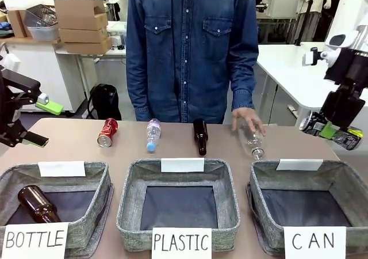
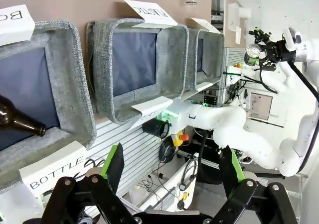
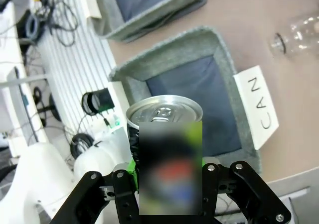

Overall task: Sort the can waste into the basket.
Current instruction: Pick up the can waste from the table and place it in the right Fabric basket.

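Observation:
My right gripper (image 1: 329, 131) is shut on a dark can (image 1: 345, 137), held on its side in the air at the far right, above and behind the grey basket signed "CAN" (image 1: 340, 171). In the right wrist view the can's silver top (image 3: 164, 113) rises between the fingers, and the "CAN" basket (image 3: 215, 41) lies below it. A red can (image 1: 107, 132) lies on the table at back left. At the left edge my left gripper (image 1: 41, 122) hangs open with nothing between its fingers, well clear of the red can. The left wrist view has its open fingers (image 2: 113, 164) at the bottom, below the row of baskets.
Grey baskets signed "BOTTLE" (image 1: 98, 175) and "PLASTIC" (image 1: 129, 181) stand left of the "CAN" one; a brown bottle (image 1: 37, 204) lies in the "BOTTLE" basket. A blue-capped plastic bottle (image 1: 152, 134) and a brown bottle (image 1: 200, 136) lie behind. A person's hand (image 1: 246, 120) rests by a clear bottle (image 1: 254, 144).

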Controlling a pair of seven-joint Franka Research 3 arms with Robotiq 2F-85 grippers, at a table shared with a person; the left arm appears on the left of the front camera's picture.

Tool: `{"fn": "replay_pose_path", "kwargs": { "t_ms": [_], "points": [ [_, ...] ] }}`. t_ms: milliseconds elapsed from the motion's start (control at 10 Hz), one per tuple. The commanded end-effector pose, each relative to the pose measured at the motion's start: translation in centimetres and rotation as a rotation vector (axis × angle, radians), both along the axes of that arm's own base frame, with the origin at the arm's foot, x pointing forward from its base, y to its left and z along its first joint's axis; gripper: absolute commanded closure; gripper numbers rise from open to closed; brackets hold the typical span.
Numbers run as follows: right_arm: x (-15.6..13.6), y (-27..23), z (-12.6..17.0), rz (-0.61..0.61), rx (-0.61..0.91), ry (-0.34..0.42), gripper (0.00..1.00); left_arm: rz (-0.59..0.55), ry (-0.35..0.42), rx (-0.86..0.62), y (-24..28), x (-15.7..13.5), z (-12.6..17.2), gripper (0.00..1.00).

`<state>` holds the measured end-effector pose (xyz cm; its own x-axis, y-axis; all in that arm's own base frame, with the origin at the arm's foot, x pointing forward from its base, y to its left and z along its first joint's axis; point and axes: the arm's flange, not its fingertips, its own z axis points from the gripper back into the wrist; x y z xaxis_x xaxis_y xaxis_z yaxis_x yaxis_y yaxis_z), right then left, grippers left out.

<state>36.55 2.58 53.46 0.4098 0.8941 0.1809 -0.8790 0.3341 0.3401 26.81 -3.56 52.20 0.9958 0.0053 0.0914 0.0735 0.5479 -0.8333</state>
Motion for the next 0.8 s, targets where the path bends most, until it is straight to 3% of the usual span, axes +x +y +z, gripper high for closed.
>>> {"fn": "replay_pose_path", "kwargs": {
  "t_ms": [0,200,300,400,500,700],
  "points": [
    [-0.30,-0.20,-0.60,0.081,-0.028,0.001,1.00,-0.003,0.000,-0.019,-0.12,-0.06,-0.21,0.00],
    [-0.43,-0.25,-0.78,0.077,-0.040,0.000,1.00,-0.003,0.000,-0.019,-0.12,-0.06,-0.21,0.00],
    [-0.42,-0.22,-0.76,0.084,-0.048,0.004,0.45,-0.003,0.000,-0.019,-0.12,-0.06,-0.21,0.00],
    [-0.44,-0.18,-0.75,0.096,-0.052,0.009,0.10,-0.003,0.000,-0.019,-0.12,-0.06,-0.21,0.00],
    [-0.44,-0.18,-0.75,0.094,-0.058,0.013,0.00,-0.003,0.000,-0.019,-0.12,-0.06,-0.21,0.00],
    [-0.67,-0.19,-0.68,0.095,-0.066,0.013,0.00,-0.003,0.000,-0.019,-0.12,-0.06,-0.21,0.00]
  ]
}}
